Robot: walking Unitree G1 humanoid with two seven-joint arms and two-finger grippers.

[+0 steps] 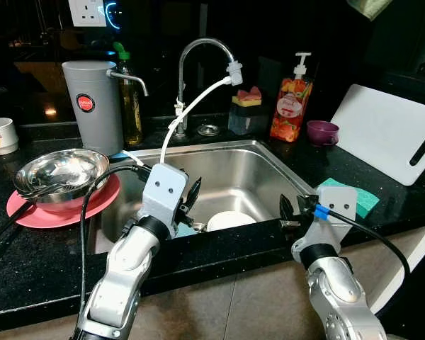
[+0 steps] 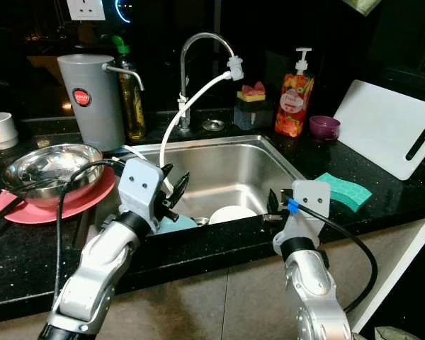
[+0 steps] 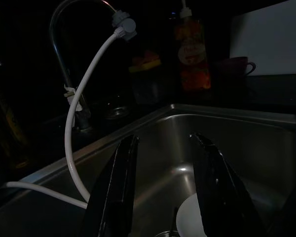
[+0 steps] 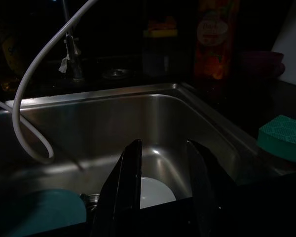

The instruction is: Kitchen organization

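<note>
1. Grippers: two, both at the near edge of the sink point(image 1: 283, 166), both empty. Left gripper point(image 1: 190, 198) hangs over the sink's near-left part, fingers point(image 3: 119, 187) spread with the basin visible between them. Right gripper point(image 1: 286, 212) sits at the near-right rim, fingers point(image 4: 126, 185) likewise parted, nothing held.
2. Judged reason for the pose: both point about level over the basin, so the dishes there look like the next pick.
3. Basin contents, counted: one white plate point(image 1: 230, 220) at the near middle; one teal dish point(image 2: 171, 224) just beside it to the left, under the left gripper. A small metal item lies between them; cannot tell what it is.
4. One white hose point(image 1: 188, 113) runs from the tap point(image 1: 205, 49) spout down over the sink's left rim.
5. Countertop left of the sink: one steel bowl point(image 1: 60, 173) nested on one pink plate point(image 1: 28, 212), stacked apparently as sorted ware.
6. Back edge: one grey canister point(image 1: 92, 106), one oil bottle point(image 1: 131, 106), one soap bottle point(image 1: 292, 106), one purple cup point(image 1: 321, 132).
7. Right of sink: one green sponge point(image 1: 366, 200); one white cutting board point(image 1: 393, 138) leaning upright, probably to dry.
8. One white mug point(image 1: 0, 134) at the far left edge.
</note>
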